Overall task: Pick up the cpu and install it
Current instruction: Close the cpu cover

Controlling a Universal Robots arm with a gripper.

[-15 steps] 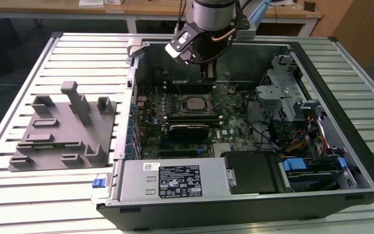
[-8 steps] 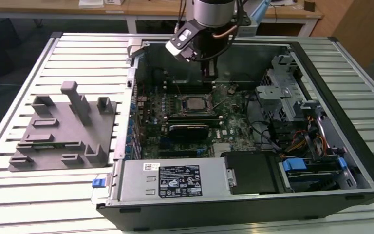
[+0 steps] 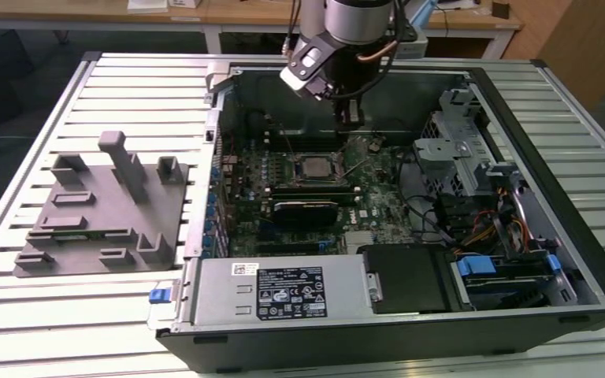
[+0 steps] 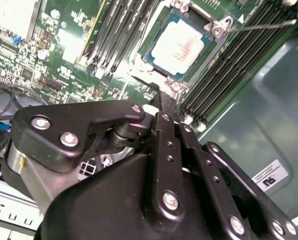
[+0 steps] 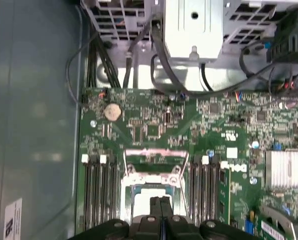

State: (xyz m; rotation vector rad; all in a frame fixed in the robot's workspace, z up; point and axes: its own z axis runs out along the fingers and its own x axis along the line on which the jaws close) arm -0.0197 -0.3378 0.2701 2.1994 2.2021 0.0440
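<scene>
The cpu (image 3: 313,167) lies flat in the motherboard socket inside the open computer case (image 3: 554,157), its pale silver top up. In the second wrist view the cpu (image 4: 181,47) sits inside the metal socket frame, with memory slots on both sides. My gripper (image 3: 350,122) hangs above the board, just behind the socket as the exterior view shows it. Its black fingers (image 4: 164,120) are pressed together and hold nothing. In the first wrist view the gripper (image 5: 161,212) covers part of the cpu (image 5: 146,192).
A grey holder block (image 3: 103,209) stands on the slatted table at the exterior view's left. In the case are a power supply (image 3: 281,291), a drive cage (image 3: 460,150), cables (image 5: 109,55) and a heat sink (image 5: 286,170).
</scene>
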